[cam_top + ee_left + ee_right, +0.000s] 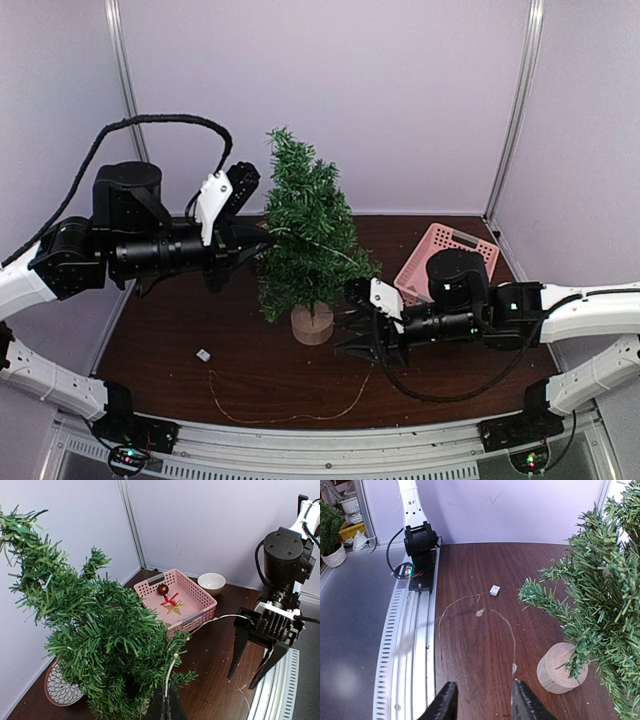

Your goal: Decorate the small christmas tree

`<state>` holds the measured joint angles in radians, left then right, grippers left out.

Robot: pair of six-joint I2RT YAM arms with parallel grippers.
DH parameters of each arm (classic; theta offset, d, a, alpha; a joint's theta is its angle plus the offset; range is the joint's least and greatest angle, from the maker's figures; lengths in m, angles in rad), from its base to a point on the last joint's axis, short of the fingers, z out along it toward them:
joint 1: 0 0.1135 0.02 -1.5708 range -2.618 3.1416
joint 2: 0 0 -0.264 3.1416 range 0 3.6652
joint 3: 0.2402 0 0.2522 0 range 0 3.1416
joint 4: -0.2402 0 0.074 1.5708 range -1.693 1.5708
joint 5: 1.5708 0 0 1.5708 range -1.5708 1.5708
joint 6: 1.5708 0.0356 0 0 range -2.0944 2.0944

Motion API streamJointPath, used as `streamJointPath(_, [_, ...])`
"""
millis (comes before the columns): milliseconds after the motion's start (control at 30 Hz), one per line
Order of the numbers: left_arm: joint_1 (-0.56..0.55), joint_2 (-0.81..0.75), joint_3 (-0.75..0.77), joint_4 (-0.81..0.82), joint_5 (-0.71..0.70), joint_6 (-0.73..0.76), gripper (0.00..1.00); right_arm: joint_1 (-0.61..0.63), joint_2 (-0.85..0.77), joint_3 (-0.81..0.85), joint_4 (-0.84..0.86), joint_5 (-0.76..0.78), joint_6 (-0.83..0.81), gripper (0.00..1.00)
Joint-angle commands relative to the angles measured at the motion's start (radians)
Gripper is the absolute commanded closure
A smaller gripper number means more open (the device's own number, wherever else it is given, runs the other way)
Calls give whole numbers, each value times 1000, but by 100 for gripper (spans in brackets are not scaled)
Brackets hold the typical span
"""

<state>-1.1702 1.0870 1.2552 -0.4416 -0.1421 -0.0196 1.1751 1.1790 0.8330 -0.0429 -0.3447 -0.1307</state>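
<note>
Only my left wrist view showed the ornaments (170,602) inside the pink basket (197,587). The small christmas tree (305,235), dark green on a wooden stump, stood mid-surface (200,320); left hand (167,702) clenched the wire (176,655), right hand (482,687) parted.

I judge this a robotics lab test cell. Plain white panel walls (330,100) on aluminium posts (515,110) fill the upper frame. A slotted metal rail (330,455) along the bottom edge carries the bolted arm bases (135,432).
</note>
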Motion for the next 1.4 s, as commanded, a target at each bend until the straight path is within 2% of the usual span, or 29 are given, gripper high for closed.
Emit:
streamJointPath(0, [6, -11, 28, 49, -1, 10, 100, 13, 19, 28, 33, 88, -27, 65])
streamJointPath(267, [6, -22, 29, 43, -2, 9, 100, 17, 34, 21, 25, 159, -29, 79])
streamJointPath(433, [6, -28, 24, 39, -12, 10, 100, 18, 31, 24, 19, 201, -19, 100])
streamJointPath(933, [21, -77, 28, 27, -71, 56, 100, 19, -35, -9, -42, 304, -4, 100])
streamJointPath(1367, [39, -110, 13, 95, -175, 93, 100, 18, -263, 107, -104, 504, 0, 100])
